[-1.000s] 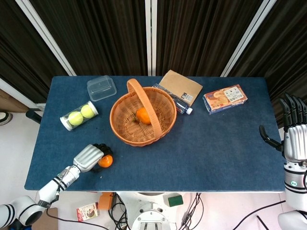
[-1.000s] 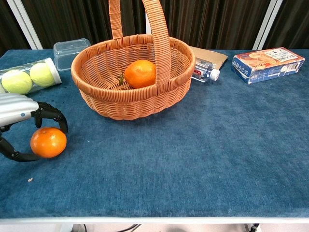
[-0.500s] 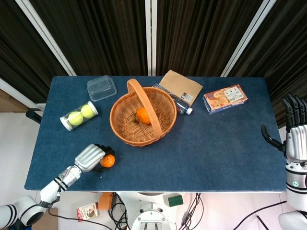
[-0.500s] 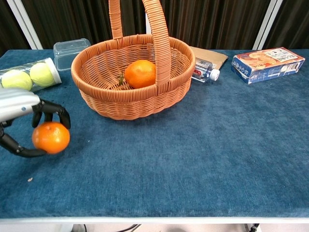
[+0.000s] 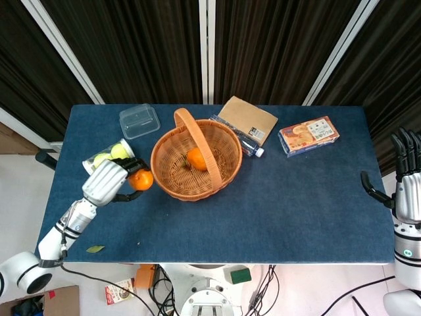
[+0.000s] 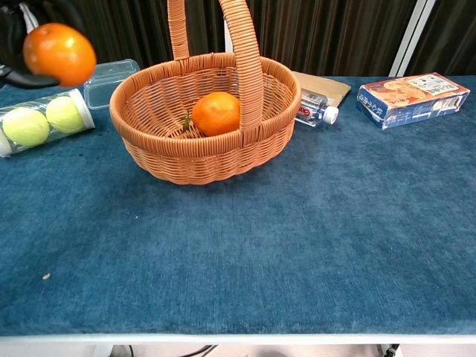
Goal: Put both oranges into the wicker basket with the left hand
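Observation:
My left hand [image 5: 107,182] grips an orange [image 5: 141,179] and holds it in the air just left of the wicker basket [image 5: 172,181]. In the chest view that orange [image 6: 59,53] is high at the upper left, with dark fingers [image 6: 18,74] curled around it. A second orange [image 6: 216,112] lies inside the basket [image 6: 186,160], beside the tall handle [image 6: 249,67]. My right hand [image 5: 406,181] hangs at the far right past the table edge, fingers apart and holding nothing.
A clear tube of tennis balls [image 6: 41,119] lies left of the basket, under the raised orange. A clear plastic box [image 5: 139,120], a brown notebook [image 5: 248,118], a water bottle [image 6: 316,110] and a snack box [image 5: 308,135] sit along the back. A small leaf [image 5: 95,249] lies near the front left edge.
My left hand has lifted the orange off the table and carried it up and back toward the basket's left side. The right hand has barely moved.

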You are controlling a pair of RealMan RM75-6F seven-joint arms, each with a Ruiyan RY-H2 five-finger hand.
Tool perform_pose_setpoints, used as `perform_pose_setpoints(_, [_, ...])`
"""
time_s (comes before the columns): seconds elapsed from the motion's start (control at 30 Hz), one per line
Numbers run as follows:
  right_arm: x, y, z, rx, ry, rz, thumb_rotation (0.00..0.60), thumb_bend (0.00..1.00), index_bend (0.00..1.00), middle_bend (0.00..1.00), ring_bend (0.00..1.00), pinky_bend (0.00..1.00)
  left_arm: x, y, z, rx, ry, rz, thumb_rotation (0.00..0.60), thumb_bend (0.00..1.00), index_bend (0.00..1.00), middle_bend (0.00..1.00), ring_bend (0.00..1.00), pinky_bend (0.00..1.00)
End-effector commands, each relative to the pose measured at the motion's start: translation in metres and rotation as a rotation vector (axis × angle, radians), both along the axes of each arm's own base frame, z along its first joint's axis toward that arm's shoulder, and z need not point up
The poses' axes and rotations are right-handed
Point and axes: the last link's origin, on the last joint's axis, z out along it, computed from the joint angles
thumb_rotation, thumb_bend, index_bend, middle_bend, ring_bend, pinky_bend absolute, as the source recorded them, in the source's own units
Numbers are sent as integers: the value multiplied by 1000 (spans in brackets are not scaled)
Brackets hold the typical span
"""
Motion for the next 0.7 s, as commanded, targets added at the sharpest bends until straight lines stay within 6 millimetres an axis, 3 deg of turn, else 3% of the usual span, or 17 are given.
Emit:
perform_pose_setpoints(0.03, [1,0,0,-1,2,3,600,327,0,0,0,0,28,26,-16,-63,-26,-2,600,287,522,532,478,593])
perform_pose_setpoints(0.2, [0,0,-2,2,5,0,600,327,0,0,0,0,53,52,-45,-137,-34,10,600,288,521,532,479,587])
perform_pose_setpoints(0.47, [-2,-5,-6,18,7,-1,600,327,0,0,0,0,72,90,-90,-184,11,59,600,312,532,535,479,600])
perform_pose_setpoints(0.7, [-4,-6,-4,15,6,-2,600,327,0,0,0,0,74,105,-115,-197,62,84,600,312,521,535,479,600])
